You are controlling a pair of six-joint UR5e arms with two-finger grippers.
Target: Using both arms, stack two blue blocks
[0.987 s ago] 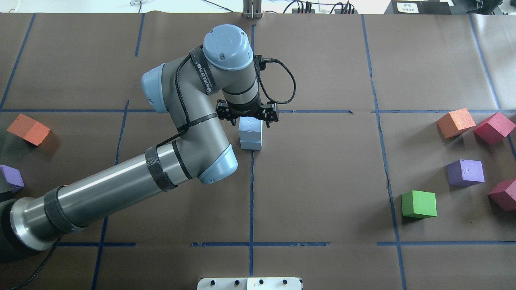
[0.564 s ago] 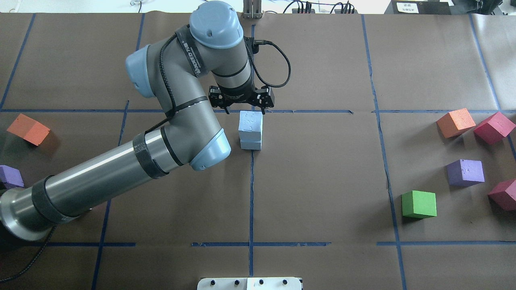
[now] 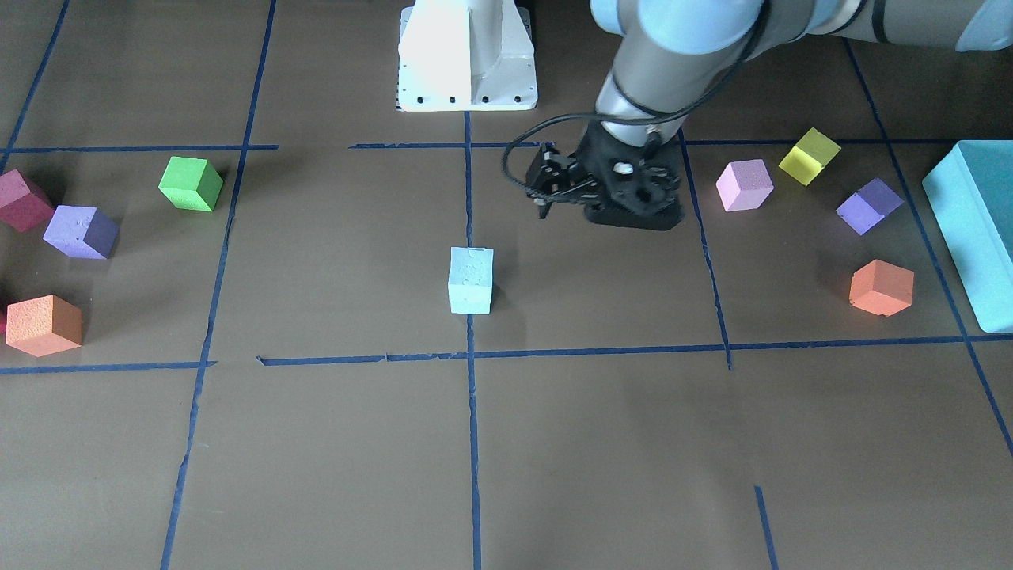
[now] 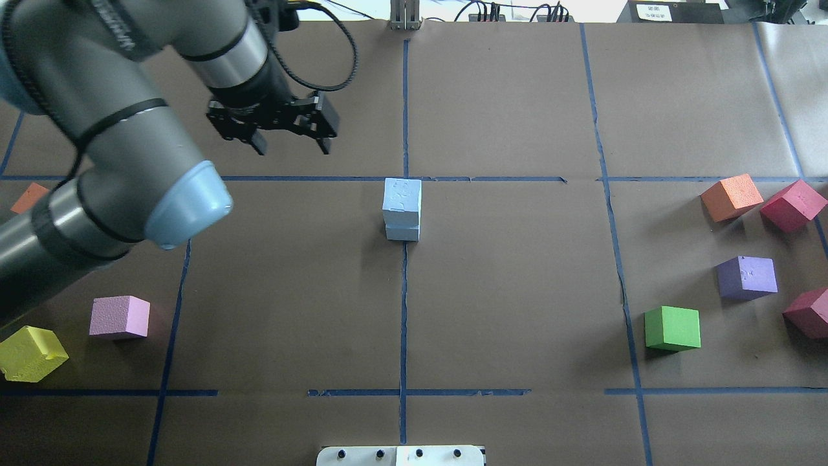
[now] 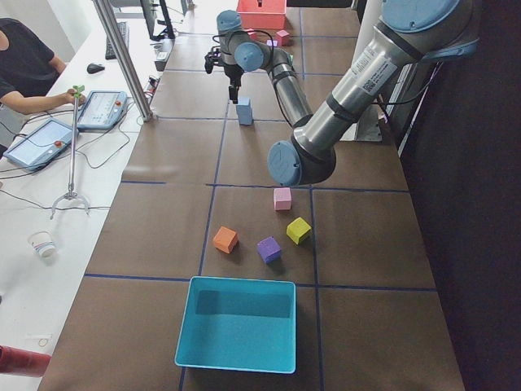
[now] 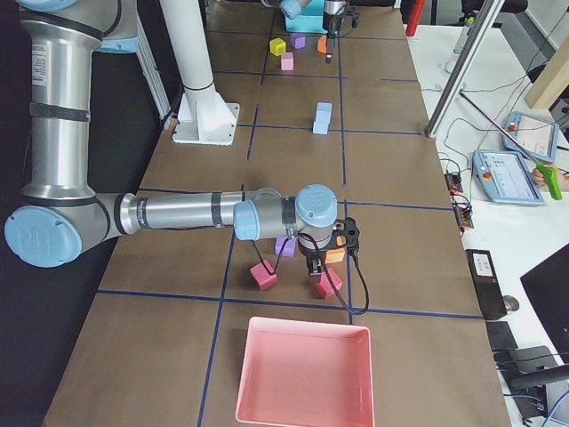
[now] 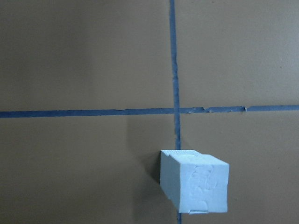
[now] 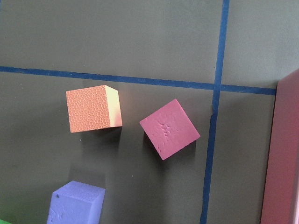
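Observation:
The two blue blocks stand stacked at the table's centre on a blue tape line: the top block (image 4: 402, 194) sits on the lower block (image 4: 402, 232). The stack also shows in the front view (image 3: 471, 280) and the left wrist view (image 7: 196, 186). My left gripper (image 4: 292, 147) is open and empty, raised, well to the left of the stack and apart from it. My right gripper (image 6: 318, 267) shows only in the exterior right view, above coloured cubes at the table's right end; it is open.
At the right end lie an orange cube (image 4: 731, 196), two crimson cubes (image 4: 792, 205), a purple cube (image 4: 747, 277) and a green cube (image 4: 673, 328). A pink cube (image 4: 119, 317) and a yellow cube (image 4: 31, 353) lie at the left. A teal box (image 3: 973, 237) and a pink tray (image 6: 302, 374) stand at the table's ends.
My left gripper has risen and swung away left from directly over the stack. The two blue blocks have stayed stacked and still. The pink and yellow cubes are now uncovered.

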